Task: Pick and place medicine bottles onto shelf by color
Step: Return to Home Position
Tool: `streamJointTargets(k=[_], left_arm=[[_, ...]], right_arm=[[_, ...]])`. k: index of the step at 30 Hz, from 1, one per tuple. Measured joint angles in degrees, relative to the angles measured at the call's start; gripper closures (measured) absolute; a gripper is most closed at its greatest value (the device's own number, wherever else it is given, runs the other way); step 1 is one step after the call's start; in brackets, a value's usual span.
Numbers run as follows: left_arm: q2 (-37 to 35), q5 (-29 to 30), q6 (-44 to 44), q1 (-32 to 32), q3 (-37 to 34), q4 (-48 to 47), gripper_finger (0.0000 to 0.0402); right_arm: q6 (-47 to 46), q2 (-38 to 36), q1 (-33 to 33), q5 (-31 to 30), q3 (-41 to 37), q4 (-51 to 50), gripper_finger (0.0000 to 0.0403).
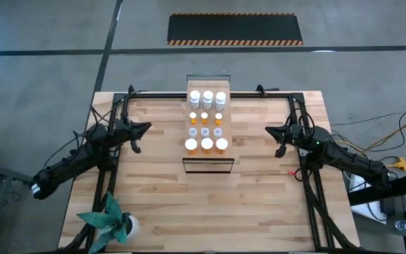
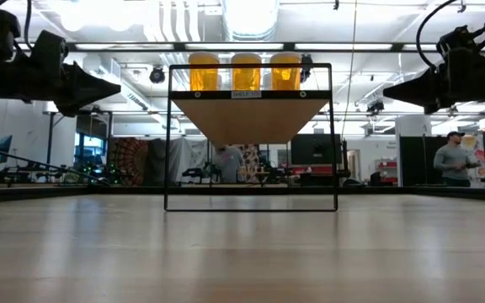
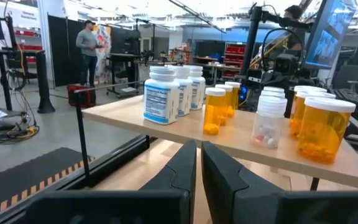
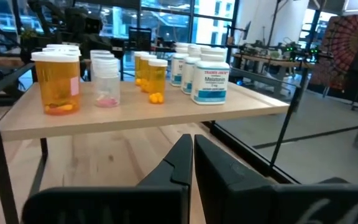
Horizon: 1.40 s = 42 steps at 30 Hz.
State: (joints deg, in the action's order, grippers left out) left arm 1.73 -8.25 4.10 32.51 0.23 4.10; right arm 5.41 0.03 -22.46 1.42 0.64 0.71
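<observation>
Tabletop [image 1: 161,197], medicine bottles [image 1: 206,121] on shelf [image 1: 225,156] between left tool [image 1: 147,128] and right tool [image 1: 268,130]

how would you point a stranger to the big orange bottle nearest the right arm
On the table, a raised shelf near its middle holds four rows of three bottles. The row at the plant's end is big and orange; the bottle is the one at that row's end nearest the right arm.
</observation>
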Motion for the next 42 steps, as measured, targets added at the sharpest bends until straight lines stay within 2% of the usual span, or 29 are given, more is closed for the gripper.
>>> streamJointTargets(k=[14, 19, 42], left_arm=[[1.3, 0.0, 0.0, 0.0, 0.0, 1.4, 0.0394], [1.2, 0.0, 0.0, 0.0, 0.0, 1.4, 0.0394], [1.5, 0.0, 0.0, 0.0, 0.0, 1.4, 0.0394]], right_arm=[[2.0, 1.6, -0.1, -1.8, 0.0, 0.0, 0.0394], [-1.2, 1.6, -0.1, -1.8, 0.0, 0.1, 0.0394], [-1.4, 1.6, -0.1, -1.9, -0.1, 0.1, 0.0394]])
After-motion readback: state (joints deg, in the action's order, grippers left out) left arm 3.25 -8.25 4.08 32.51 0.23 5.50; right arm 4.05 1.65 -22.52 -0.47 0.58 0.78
